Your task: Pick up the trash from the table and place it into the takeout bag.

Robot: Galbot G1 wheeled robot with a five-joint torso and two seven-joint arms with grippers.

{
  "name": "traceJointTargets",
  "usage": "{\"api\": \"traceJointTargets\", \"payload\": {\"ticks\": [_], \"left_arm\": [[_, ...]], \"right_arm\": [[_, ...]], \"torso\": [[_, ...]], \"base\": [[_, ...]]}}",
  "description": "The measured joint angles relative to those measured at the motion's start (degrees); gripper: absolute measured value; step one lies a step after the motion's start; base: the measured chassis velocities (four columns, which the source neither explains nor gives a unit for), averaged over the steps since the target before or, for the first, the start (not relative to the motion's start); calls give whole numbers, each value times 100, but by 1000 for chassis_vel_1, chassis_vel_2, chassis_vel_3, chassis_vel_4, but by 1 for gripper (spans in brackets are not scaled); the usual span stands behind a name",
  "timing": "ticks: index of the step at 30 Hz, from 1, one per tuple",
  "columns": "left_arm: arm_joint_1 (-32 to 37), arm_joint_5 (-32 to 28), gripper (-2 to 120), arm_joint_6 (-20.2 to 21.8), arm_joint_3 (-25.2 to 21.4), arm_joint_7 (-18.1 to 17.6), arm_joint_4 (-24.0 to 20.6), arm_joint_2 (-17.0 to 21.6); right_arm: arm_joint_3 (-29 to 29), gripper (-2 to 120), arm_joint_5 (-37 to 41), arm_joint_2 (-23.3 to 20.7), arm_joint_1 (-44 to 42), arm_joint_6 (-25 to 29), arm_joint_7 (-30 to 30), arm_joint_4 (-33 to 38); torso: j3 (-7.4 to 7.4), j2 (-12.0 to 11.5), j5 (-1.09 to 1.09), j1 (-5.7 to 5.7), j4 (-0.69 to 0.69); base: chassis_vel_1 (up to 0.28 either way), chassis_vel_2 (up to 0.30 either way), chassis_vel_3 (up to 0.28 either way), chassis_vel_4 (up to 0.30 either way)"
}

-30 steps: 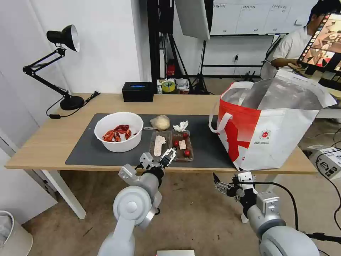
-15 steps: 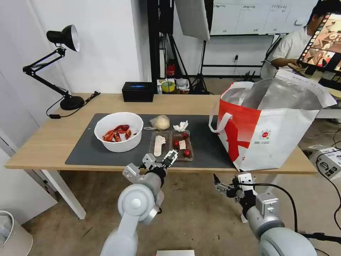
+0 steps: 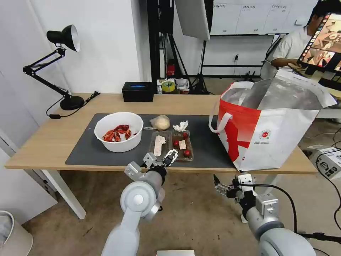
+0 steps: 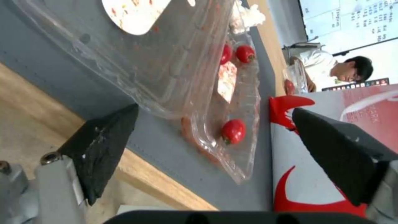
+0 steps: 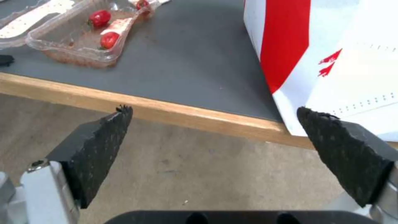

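On the dark grey mat of the light-wood table [image 3: 42, 142] sit a white bowl [image 3: 118, 132] with red shells, a clear clamshell tray [image 3: 172, 145] with red bits, a crumpled tissue [image 3: 180, 126] and a bagged beige lump [image 3: 160, 122]. My left gripper [image 3: 169, 156] is open at the tray's near edge; the left wrist view has the tray [image 4: 182, 71] spanning the gap between the two fingers. The red-and-white takeout bag [image 3: 270, 124] stands open on the table's right end. My right gripper [image 3: 221, 186] hangs open in front of the table's front edge, left of the bag [image 5: 331, 62].
A black desk lamp [image 3: 60, 64] stands at the table's back left and a black box [image 3: 137, 91] at the back middle. A white bin [image 3: 12, 234] is on the floor at the left. Bare floor lies under both arms.
My left gripper has edged slightly forward and right toward the clamshell tray. The right gripper has barely shifted. Nothing on the table has moved.
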Motion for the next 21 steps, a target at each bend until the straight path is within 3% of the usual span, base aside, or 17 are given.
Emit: {"api": "traceJointTargets", "payload": {"ticks": [13, 21], "left_arm": [[-16, -55, 100, -186, -70, -13, -50, 76], [54, -73, 100, -239, -126, 235, -207, 82]], "right_arm": [[-76, 100, -80, 59, -12, 15, -2, -41], [-99, 100, -131, 60, -68, 54, -10, -43]], "torso": [[0, 0, 0, -1, 0], [0, 0, 0, 0, 0]], "base": [[0, 0, 0, 0], [0, 0, 0, 0]]}}
